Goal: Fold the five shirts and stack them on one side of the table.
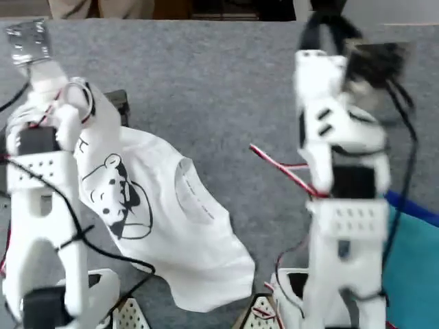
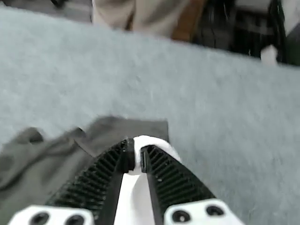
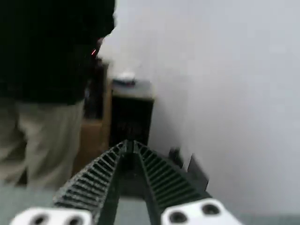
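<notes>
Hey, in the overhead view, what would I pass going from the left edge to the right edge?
white left robot arm → white T-shirt with black bear print → white right robot arm → teal cloth

Toward the left edge of the grey cloth-covered table, the white left arm covers one side of the white cotton shirt with the black bear drawing. The dark grey cloth garment is cut off by the picture's edge and lies partly under the left gripper, whose clamped jaws hide part of that white shirt pinched between them. At the table's right edge a teal cloth is cut off; we cannot tell what it is.
</notes>
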Tool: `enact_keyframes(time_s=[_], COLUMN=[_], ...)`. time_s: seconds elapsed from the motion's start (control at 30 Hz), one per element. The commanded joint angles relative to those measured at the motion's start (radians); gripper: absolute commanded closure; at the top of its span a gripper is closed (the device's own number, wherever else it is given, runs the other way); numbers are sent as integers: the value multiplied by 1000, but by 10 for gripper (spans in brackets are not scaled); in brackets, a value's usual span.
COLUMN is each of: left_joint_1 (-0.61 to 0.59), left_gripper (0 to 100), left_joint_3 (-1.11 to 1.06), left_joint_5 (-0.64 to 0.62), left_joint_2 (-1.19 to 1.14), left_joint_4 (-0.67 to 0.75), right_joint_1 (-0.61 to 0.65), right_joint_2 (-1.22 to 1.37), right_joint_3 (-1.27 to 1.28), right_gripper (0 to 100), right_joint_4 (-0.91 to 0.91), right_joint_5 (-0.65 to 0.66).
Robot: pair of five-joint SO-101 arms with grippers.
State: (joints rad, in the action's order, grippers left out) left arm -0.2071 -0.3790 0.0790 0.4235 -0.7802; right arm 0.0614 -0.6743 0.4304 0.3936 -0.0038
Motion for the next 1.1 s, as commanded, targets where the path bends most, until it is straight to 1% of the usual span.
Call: enact_keyframes(time_s=[0.0, 0.07, 0.17, 0.23, 0.3, 0.37, 0.43, 0.47, 0.53, 0.63, 0.8, 0.93, 1.0, 1.07], left_joint_1=[9, -31, -112, -181, -245, -302, -342, -359, -385, -408, -451, -502, -522, -539], left_gripper=[981, 981, 981, 981, 981, 981, 981, 981, 981, 981, 981, 981, 981, 981], left_joint_3=[5, 2, 2, 2, -6, -40, -100, -137, -209, -295, -358, -365, -367, -368], left_joint_5=[5, 21, 109, 175, 224, 276, 324, 344, 370, 393, 420, 422, 442, 468], left_joint_2=[-56, -81, -102, -102, -101, -101, -101, -101, -101, -99, -99, -99, -99, -99], left_joint_4=[-9, -68, -149, -215, -281, -311, -316, -313, -310, -310, -310, -308, -310, -311], right_joint_1=[107, 180, 297, 381, 458, 527, 584, 604, 631, 661, 673, 664, 659, 642], right_joint_2=[101, 160, 257, 331, 414, 507, 611, 668, 797, 997, 1333, 1569, 1667, 1745], right_joint_3=[-16, -16, -16, -16, -21, -56, -120, -160, -257, -433, -774, -1056, -1207, -1357], right_gripper=[994, 993, 991, 956, 890, 836, 824, 824, 824, 824, 824, 829, 882, 983], right_joint_4=[137, 255, 379, 419, 433, 454, 485, 497, 522, 589, 744, 924, 1025, 1125], right_joint_5=[21, 31, 32, 29, 28, 28, 17, -9, -64, -107, -143, -141, -141, -138])
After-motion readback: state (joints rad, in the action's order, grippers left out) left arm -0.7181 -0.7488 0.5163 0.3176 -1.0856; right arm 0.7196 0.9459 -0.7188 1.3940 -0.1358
